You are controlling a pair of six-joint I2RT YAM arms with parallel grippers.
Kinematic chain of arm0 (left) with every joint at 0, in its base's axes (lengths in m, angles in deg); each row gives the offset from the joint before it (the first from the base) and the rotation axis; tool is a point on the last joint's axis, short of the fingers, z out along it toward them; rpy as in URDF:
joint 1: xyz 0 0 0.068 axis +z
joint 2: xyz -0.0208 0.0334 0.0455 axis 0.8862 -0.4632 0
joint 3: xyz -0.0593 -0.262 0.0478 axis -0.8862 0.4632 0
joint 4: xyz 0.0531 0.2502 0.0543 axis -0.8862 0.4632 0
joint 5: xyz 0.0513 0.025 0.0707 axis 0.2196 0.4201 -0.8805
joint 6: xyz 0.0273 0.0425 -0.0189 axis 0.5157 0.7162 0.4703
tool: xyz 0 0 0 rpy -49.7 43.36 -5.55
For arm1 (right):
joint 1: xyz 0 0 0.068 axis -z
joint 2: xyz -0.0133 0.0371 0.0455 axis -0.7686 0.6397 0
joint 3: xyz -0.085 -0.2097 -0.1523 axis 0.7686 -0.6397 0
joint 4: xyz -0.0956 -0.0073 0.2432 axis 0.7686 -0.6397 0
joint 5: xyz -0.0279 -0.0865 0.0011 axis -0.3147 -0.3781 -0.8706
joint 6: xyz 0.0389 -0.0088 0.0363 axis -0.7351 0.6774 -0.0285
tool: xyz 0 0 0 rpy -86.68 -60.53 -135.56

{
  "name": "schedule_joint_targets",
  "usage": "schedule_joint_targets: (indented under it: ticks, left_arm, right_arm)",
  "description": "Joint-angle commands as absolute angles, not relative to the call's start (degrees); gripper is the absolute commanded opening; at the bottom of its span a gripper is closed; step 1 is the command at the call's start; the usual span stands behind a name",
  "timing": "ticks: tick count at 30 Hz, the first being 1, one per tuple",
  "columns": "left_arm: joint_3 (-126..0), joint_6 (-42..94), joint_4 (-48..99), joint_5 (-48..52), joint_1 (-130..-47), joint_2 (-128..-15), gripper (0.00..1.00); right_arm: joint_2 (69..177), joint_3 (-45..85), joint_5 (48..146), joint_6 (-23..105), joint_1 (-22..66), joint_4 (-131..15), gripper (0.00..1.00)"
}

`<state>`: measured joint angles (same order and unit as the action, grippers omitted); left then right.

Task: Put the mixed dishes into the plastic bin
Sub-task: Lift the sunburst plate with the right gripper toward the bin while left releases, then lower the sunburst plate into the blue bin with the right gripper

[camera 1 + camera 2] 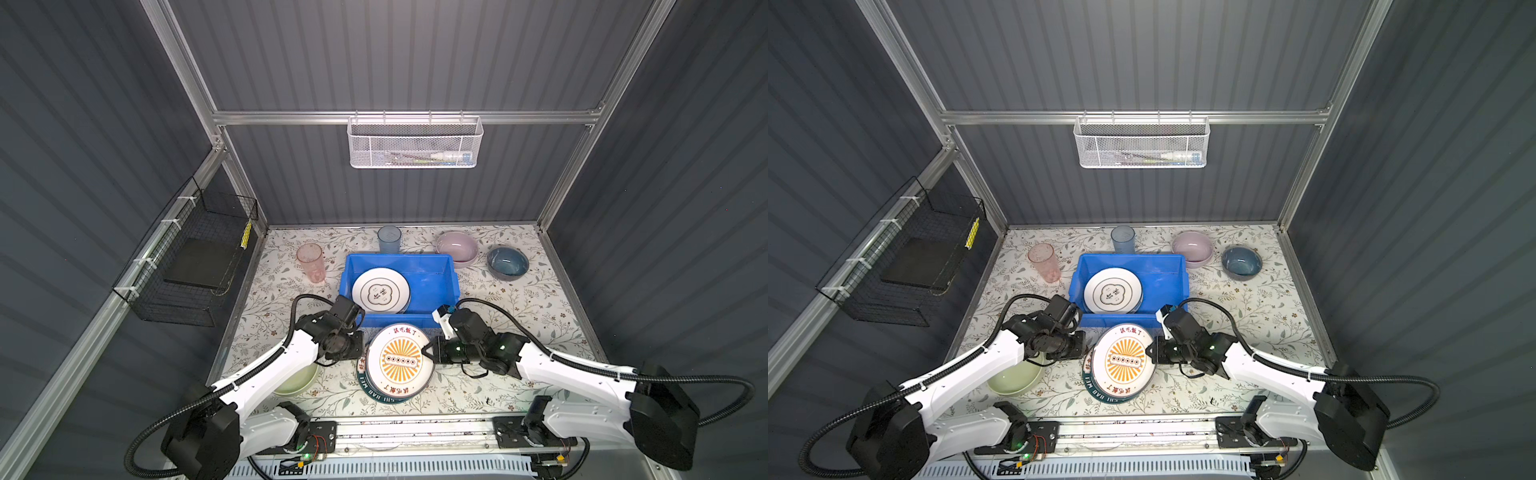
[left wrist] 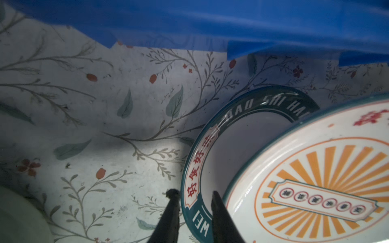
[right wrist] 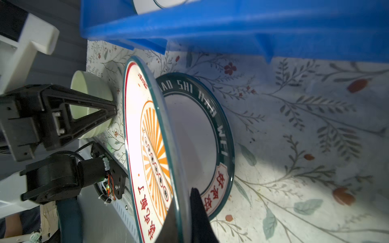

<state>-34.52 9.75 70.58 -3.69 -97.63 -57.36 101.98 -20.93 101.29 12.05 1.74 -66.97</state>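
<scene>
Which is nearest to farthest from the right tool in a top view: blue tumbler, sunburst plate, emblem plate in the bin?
1. sunburst plate: clamped at its rim by the right tool, front centre.
2. emblem plate: lying in the blue bin, just beyond the tool.
3. blue tumbler: behind the bin, near the back wall.

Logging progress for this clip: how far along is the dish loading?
Done: one white emblem plate lies in the blue bin. In hand: the right gripper is shut on the rim of the sunburst plate, holding it tilted over the dark-rimmed plate; the left gripper stands open astride that lower rim. Left: those two plates, green bowl, pink bowl, dark-blue bowl, pink tumbler, blue tumbler.
</scene>
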Motion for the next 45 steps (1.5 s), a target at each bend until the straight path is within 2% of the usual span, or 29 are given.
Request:
schedule_joint_targets:
  ticks: [1,4,9,13,22,33,45]
  left_arm:
    - [-37.35,10.96,74.75,-6.15,-97.91,-56.18,0.29]
    - [-38.48,11.06,75.74,-7.30,-97.90,-55.81,0.35]
    - [-39.51,11.67,76.47,-9.00,-97.91,-54.60,0.36]
    - [-39.55,11.76,77.09,-9.70,-97.91,-53.56,0.42]
    - [-38.76,12.23,78.06,-8.86,-97.91,-50.76,0.45]
    - [-37.58,12.46,78.50,-7.48,-97.91,-46.64,0.47]
    - [-36.70,12.89,78.76,-6.50,-97.91,-44.01,0.60]
  right_arm:
    - [99.76,-16.29,104.35,15.65,3.64,-70.36,0.04]
    - [98.09,-12.33,108.47,18.58,5.92,-73.39,0.04]
    - [99.05,-4.60,108.70,22.77,10.59,-78.54,0.04]
    - [104.08,1.54,108.40,24.85,13.76,-79.85,0.04]
    - [116.31,13.06,109.09,25.71,18.16,-77.37,0.04]
    - [132.91,27.67,111.55,25.97,18.50,-77.45,0.04]
    - [144.48,30.10,114.06,23.64,18.66,-71.45,0.03]
